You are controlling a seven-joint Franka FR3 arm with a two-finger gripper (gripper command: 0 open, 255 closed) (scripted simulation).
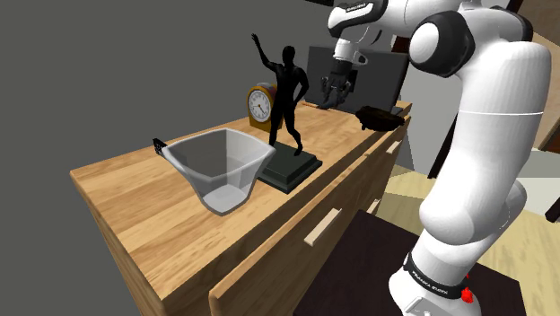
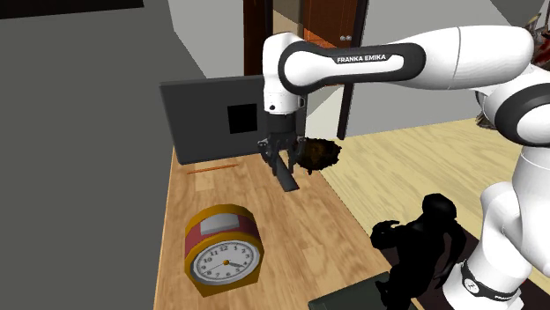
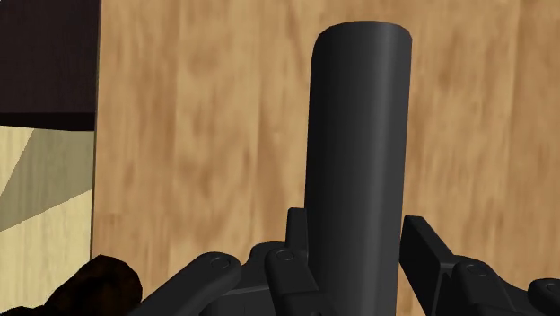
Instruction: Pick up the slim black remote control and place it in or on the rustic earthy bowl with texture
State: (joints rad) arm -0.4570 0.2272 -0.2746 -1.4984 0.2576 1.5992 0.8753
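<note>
The all-black two-finger gripper (image 2: 281, 162) is clamped narrowly around the slim black bar-shaped remote control (image 3: 357, 144), just beside the dark brown rough-textured bowl (image 2: 319, 155).

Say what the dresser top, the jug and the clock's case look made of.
Dresser top: wood, matte, by its grain streaks. Jug: likely clear plastic or glass, given its translucent grey walls. Clock: open, perhaps painted wood or plastic; flat yellow-and-red case, no grain or shine.
</note>
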